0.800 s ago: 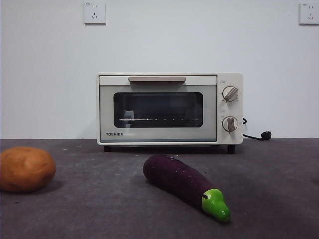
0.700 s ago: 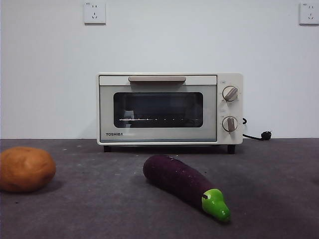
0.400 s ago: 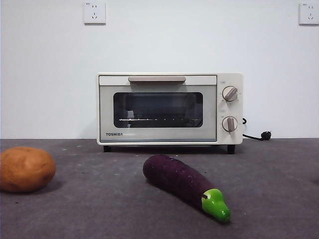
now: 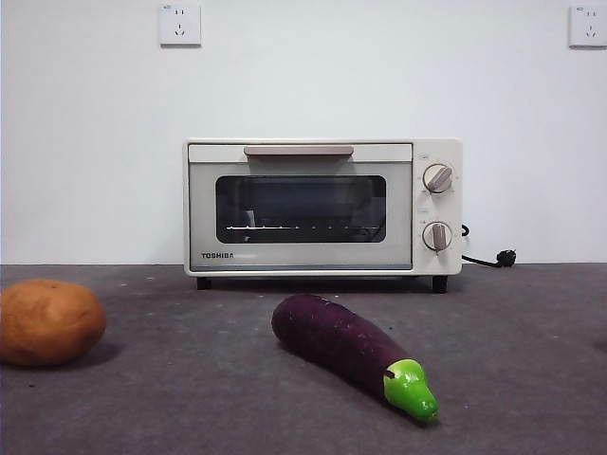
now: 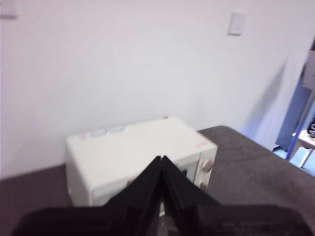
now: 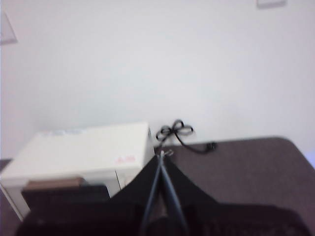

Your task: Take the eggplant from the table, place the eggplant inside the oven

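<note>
The dark purple eggplant (image 4: 346, 346) lies on the grey table (image 4: 531, 379) in the front view, its green stem cap pointing toward the near right. Behind it stands the cream-white oven (image 4: 322, 207) with its door closed. That oven's top also shows in the left wrist view (image 5: 133, 147) and the right wrist view (image 6: 83, 150). My left gripper (image 5: 161, 160) and right gripper (image 6: 161, 155) are both shut with nothing in them, high above the table and short of the oven. Neither arm appears in the front view.
An orange-brown potato (image 4: 49, 321) rests at the near left of the table. The oven's black power cord (image 4: 488, 258) trails to the right behind it, also visible in the right wrist view (image 6: 179, 132). A white wall closes off the back.
</note>
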Action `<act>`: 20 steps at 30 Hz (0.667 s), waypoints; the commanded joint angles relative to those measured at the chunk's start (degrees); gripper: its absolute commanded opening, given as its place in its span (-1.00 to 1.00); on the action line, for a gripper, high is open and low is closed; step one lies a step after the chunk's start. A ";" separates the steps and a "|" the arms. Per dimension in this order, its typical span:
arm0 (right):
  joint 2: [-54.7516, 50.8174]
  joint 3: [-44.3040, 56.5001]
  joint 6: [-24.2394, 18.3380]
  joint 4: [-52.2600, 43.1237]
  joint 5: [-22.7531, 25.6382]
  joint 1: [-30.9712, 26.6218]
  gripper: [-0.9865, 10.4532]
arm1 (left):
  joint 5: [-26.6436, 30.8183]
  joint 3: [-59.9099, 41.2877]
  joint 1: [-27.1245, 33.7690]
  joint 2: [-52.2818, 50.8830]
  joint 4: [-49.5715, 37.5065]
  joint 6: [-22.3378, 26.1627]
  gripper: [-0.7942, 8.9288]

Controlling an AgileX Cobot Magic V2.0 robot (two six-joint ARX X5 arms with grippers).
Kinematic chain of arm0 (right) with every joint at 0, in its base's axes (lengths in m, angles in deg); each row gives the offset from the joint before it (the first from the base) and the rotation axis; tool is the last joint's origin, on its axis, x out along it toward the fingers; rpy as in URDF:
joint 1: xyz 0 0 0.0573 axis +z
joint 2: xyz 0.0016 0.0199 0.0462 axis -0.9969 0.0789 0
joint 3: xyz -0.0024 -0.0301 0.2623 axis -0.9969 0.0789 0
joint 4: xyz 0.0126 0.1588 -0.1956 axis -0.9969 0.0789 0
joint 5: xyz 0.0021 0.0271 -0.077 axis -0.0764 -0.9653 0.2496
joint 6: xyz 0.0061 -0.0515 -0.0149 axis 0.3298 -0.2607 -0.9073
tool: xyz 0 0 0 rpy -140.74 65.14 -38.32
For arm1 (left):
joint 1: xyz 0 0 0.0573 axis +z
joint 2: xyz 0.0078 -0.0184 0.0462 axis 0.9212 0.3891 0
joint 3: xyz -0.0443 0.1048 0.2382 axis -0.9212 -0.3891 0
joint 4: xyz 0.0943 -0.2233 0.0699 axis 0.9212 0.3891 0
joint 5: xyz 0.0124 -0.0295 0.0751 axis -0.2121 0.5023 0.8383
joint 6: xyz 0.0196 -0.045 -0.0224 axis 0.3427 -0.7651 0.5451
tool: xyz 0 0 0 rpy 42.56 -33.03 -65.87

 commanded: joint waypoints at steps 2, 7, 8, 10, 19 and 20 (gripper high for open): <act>4.70 -8.48 -0.24 0.70 -1.84 0.07 -0.84 | -0.17 8.04 -1.73 4.28 2.54 1.77 -0.85; 10.58 -18.43 0.70 3.04 -3.91 0.07 -0.84 | -0.13 17.75 -2.99 9.38 6.38 3.37 -0.85; 11.78 -20.39 0.70 3.65 -4.20 0.07 -0.84 | -0.13 19.52 -3.23 10.27 6.73 3.45 -0.85; 13.75 -23.82 0.70 4.83 -4.76 0.07 -0.84 | -0.13 22.45 -3.61 11.80 7.06 3.48 -0.85; 18.21 -32.81 0.72 8.72 -7.10 0.26 -0.84 | -0.17 27.36 -3.72 14.60 8.22 3.69 -0.85; 18.21 -32.94 0.70 8.76 -7.08 0.50 -0.84 | -0.17 27.36 -3.72 14.78 8.61 3.91 -0.85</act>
